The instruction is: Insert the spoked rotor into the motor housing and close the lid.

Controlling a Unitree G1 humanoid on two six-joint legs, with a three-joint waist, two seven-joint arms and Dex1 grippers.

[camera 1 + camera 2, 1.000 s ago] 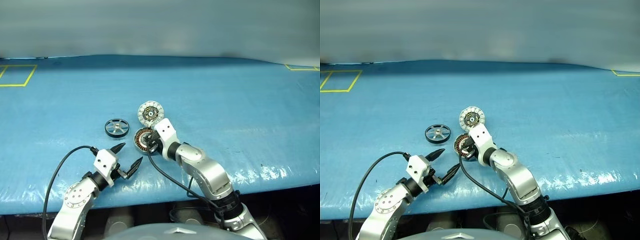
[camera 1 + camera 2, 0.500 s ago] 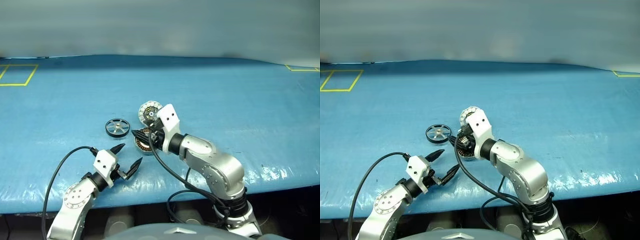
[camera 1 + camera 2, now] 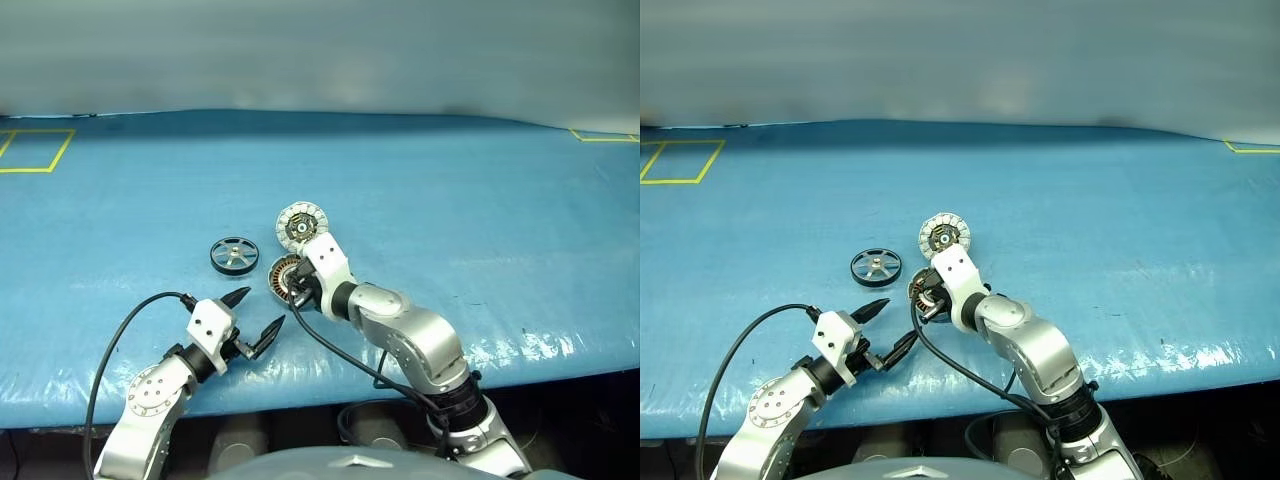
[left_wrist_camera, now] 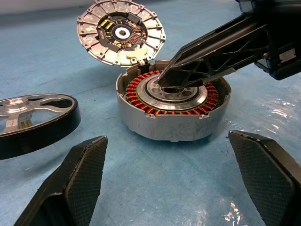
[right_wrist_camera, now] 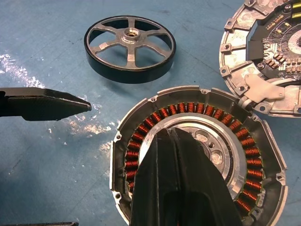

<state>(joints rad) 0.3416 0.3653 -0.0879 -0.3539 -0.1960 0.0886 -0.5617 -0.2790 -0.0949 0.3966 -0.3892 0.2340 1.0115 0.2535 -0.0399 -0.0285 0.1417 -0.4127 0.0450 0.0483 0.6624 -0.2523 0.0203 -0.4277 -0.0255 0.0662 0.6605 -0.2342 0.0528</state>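
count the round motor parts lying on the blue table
3: black-rimmed spoked rotor on the left, grey copper-wound motor housing at the centre, white-silver disc lid open just behind it.

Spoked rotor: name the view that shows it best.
The right wrist view: the whole spoked rotor lies flat on the blue table, spokes and hub clear. The left wrist view cuts it at the edge; both eye views show it small.

A table [image 3: 480, 190] covered in blue sheeting, with yellow tape outlines [image 3: 35, 150] at its far corners; on it lie a spoked rotor [image 3: 233, 254], and just beside it a motor housing [image 3: 286, 278] with its hinged lid [image 3: 301, 224] open.
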